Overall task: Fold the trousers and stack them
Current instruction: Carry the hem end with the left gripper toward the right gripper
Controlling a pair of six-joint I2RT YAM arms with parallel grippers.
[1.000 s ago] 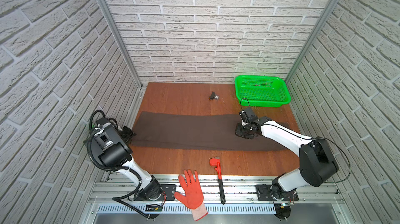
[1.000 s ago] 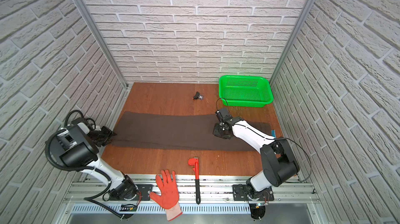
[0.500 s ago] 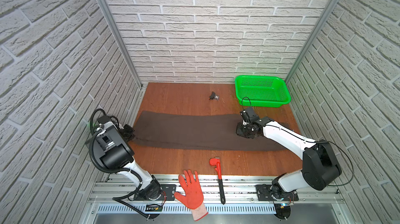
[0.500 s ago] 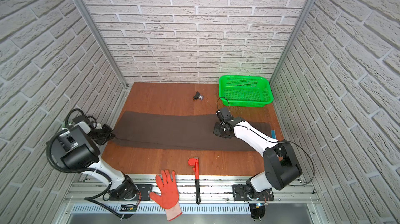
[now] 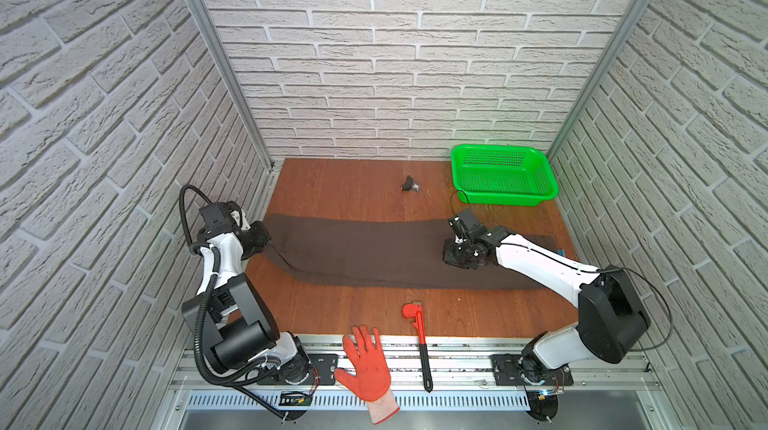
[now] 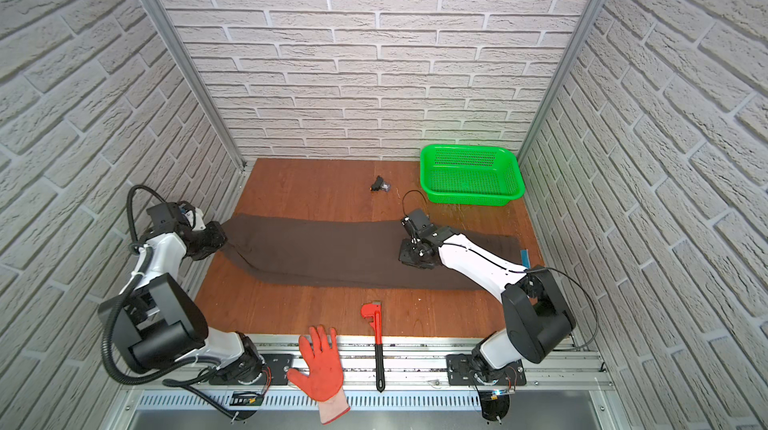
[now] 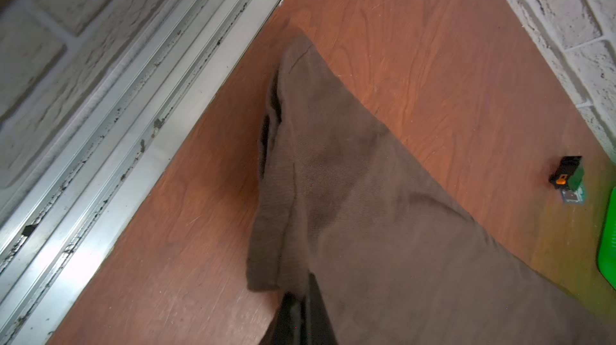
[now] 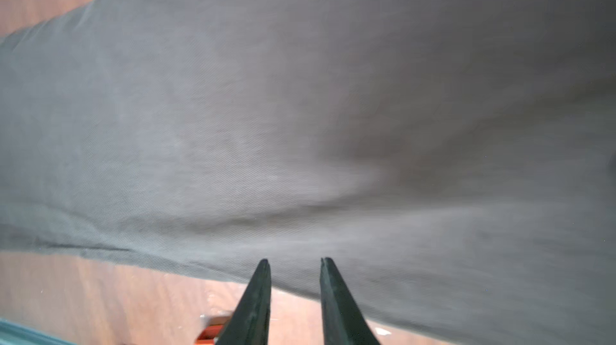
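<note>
**Trousers (image 5: pixel 374 249) flat on table, 1 end pinched**

Dark brown, matte and soft, with a fine twill weave visible up close. Stretched as 1 long band across wooden table (image 5: pixel 357 183), from left edge almost to right wall. Laid as a single strip in both top views, with 1 slanting crease near left end. Open hem at that end, showing as a dark slit in left wrist view.

Pinched there by left gripper (image 5: pixel 264 237), clamped fully on a bunched fold of cloth, with dark fingers (image 7: pixel 293 313) half buried in it. Gathered up toward those fingers, then draped back down onto the wood.

Met toward right end by right gripper (image 5: pixel 455 257), low over the cloth; contact impossible to judge. Narrowly parted fingertips (image 8: pixel 261 280), nothing clasped between.

Beyond far edge of cloth: green basket (image 5: pixel 503 174) in right rear corner, plus small black part (image 5: pixel 410 185). Nearer front, well apart from cloth: red wrench (image 5: pixel 421 332) and orange glove (image 5: pixel 368 365), both partly over front rail.
</note>
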